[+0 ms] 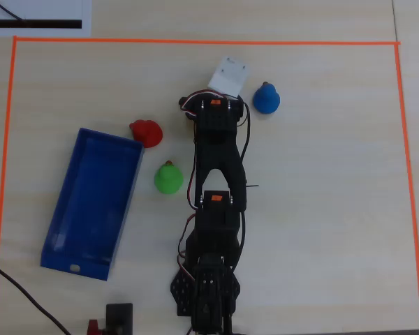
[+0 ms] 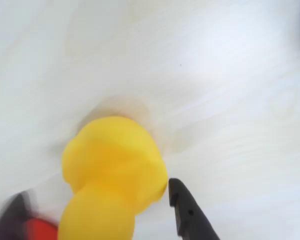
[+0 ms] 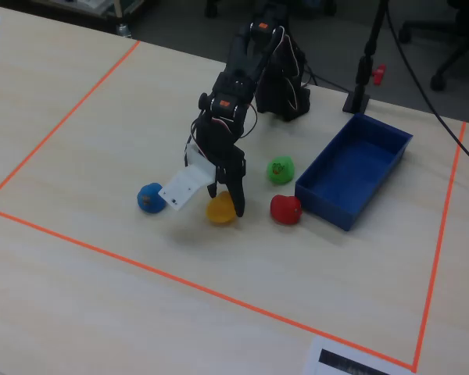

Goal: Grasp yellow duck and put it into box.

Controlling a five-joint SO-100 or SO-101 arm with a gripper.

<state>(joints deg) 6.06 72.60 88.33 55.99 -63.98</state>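
The gripper [image 3: 228, 205] is lowered around the yellow duck [image 3: 220, 209], which sits on the table [image 3: 102, 133] between the blue duck [image 3: 149, 197] and the red duck [image 3: 285, 208] in the fixed view. In the wrist view the yellow duck [image 2: 112, 172] fills the space between the fingers, one dark fingertip [image 2: 182, 200] just beside its flank, but the jaws are still closing, so it is not yet grasped. The blue box [image 1: 91, 202] lies well apart, with the green duck [image 1: 168, 178] near its wall
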